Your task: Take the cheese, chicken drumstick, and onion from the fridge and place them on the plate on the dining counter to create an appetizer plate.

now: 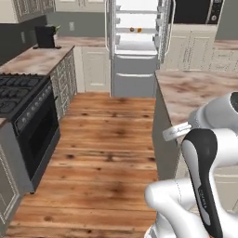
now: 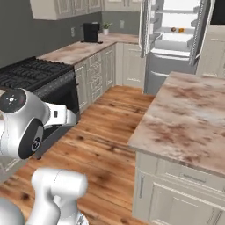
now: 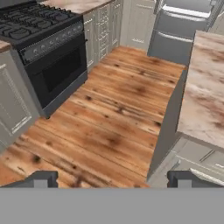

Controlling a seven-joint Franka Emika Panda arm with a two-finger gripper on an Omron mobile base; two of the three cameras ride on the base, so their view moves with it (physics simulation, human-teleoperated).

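My gripper (image 3: 111, 178) hangs wide open and empty over the wooden floor (image 3: 113, 113), ready for a first pick. Far ahead the fridge (image 1: 135, 42) stands open; small foods (image 1: 135, 29) wait on a shelf there. The marbled counter (image 2: 193, 114) lies alongside me.

From the hand camera I look down on a wood plank floor (image 3: 118, 118), with a black range (image 3: 48, 57) and its oven door on my left. The marbled dining counter (image 3: 203, 96) runs along the right, and the fridge (image 3: 181, 33) drawers sit ahead. My gripper (image 3: 113, 179) fingertips (image 3: 41, 178) stand wide apart, holding nothing.
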